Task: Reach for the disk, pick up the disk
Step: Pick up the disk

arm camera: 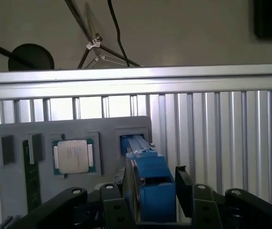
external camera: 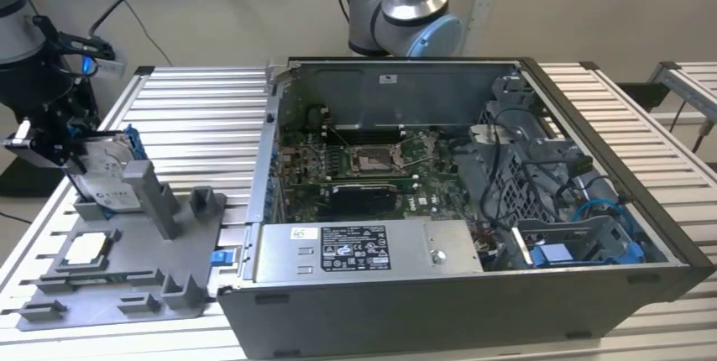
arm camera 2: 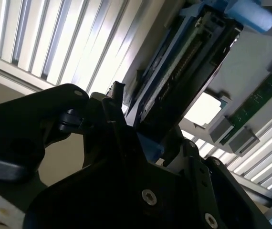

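The disk, a silver drive with a white label in a blue frame, stands on edge in a slot of the grey fixture at the exterior view's left. My gripper is at its upper end. In the first wrist view the disk's blue frame fills the gap between my two black fingers, and the gripper is open around it. In the second wrist view the disk's dark edge runs away from the gripper.
A small square silver chip lies in the fixture beside the disk, also seen at chip. An open computer case with a grey power-supply box takes up the slatted table's middle. Another arm's base stands behind it.
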Controlling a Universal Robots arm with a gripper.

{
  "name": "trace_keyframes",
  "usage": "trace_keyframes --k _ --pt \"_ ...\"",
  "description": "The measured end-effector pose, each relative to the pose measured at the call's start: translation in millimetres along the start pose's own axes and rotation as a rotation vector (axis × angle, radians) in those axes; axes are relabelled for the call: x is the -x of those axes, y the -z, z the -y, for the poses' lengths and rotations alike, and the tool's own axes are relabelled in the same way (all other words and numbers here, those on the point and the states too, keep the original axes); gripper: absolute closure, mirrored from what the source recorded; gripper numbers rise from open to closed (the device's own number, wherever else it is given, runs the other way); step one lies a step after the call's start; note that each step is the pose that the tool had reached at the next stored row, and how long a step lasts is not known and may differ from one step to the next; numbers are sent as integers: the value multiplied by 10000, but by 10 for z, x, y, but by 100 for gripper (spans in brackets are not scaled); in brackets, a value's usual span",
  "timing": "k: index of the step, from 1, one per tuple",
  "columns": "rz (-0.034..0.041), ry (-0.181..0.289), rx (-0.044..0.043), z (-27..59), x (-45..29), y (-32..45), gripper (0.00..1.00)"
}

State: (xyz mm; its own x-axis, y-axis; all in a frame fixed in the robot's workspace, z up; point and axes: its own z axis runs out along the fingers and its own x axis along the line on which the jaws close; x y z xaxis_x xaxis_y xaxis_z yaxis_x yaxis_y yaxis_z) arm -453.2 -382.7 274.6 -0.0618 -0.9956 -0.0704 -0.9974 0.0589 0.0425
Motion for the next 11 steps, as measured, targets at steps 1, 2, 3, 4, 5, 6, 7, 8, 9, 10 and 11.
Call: trace_keyframes --k 1,2,3,4,5,6,7,8,9,10,11 --pt "9 -1 1 0 -1 -6 0" --pt "10 1 2 0 -5 -10 0" --pt "11 1 2 1 -9 -12 0" --pt "11 2 3 1 -13 -13 0" --pt "11 2 3 2 -18 -14 0" --pt "11 1 3 2 -23 -17 0" --pt "11 1 2 2 -29 -20 0" --pt "11 1 2 3 -37 -23 0" --pt "11 1 3 3 -46 -26 0" --pt "11 1 2 4 -55 -31 0" --pt "10 1 3 5 -64 -35 0"
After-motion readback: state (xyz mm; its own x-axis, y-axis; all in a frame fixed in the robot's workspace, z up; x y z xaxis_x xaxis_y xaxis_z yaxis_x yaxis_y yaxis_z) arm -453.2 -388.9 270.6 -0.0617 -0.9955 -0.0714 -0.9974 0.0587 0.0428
